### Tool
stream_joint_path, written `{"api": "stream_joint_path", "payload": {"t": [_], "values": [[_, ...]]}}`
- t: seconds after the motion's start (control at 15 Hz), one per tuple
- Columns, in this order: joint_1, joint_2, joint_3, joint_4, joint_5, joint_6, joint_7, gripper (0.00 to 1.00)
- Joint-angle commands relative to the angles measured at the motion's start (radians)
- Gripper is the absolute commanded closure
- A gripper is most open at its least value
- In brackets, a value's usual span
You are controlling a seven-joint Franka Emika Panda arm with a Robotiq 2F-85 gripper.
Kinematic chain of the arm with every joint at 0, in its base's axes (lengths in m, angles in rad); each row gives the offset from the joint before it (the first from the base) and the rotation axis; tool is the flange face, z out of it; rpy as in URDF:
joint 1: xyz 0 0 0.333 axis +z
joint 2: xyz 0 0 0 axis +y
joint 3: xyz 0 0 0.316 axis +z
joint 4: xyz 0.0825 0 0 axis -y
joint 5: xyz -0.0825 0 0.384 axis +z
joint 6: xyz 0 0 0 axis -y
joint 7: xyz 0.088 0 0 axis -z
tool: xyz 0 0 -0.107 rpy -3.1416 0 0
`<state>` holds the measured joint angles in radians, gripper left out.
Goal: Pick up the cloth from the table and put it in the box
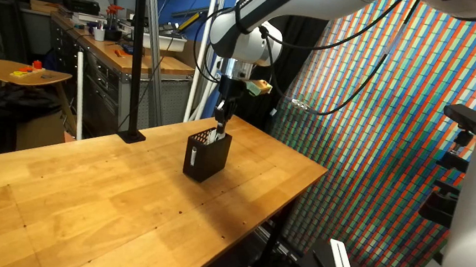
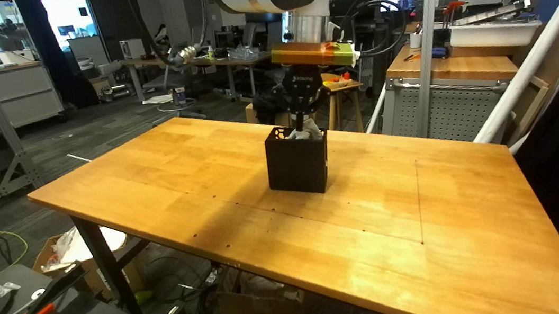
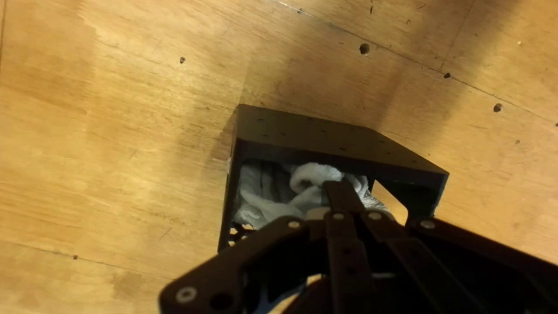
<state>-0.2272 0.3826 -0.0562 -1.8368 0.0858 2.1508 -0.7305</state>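
Note:
The cloth is white-grey and crumpled. It lies mostly inside the black box, with a bit showing above the rim in both exterior views, cloth [image 1: 211, 137] [image 2: 310, 129]. The wrist view shows the cloth [image 3: 274, 205] bunched across the inside. The box [image 1: 206, 161] stands upright on the wooden table [image 1: 96, 197], open at the top; it also shows in an exterior view [image 2: 296, 165] and the wrist view [image 3: 301, 126]. My gripper [image 1: 220, 131] points down at the box opening, fingertips [image 2: 300, 123] [image 3: 342, 192] together on the cloth. The lower fingertips are partly hidden by cloth and rim.
A black post [image 1: 135, 69] stands at the table's far edge. White pipes [image 1: 202, 55] and a workbench [image 1: 164, 66] are behind the table. The bare tabletop [image 2: 452, 221] extends around the box.

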Motion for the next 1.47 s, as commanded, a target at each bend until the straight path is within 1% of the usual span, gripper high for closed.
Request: {"api": "stream_joint_path", "payload": {"t": [0.0, 0.47, 1.0, 1.4], "values": [[-0.012, 0.042, 0.011, 0.047, -0.001, -0.005, -0.03, 1.0], [-0.031, 0.098, 0.027, 0.08, 0.033, 0.003, -0.05, 1.0], [-0.039, 0.189, 0.074, 0.133, 0.072, -0.009, -0.075, 1.0], [-0.064, 0.26, 0.104, 0.125, 0.131, 0.0, -0.097, 1.0]]}}
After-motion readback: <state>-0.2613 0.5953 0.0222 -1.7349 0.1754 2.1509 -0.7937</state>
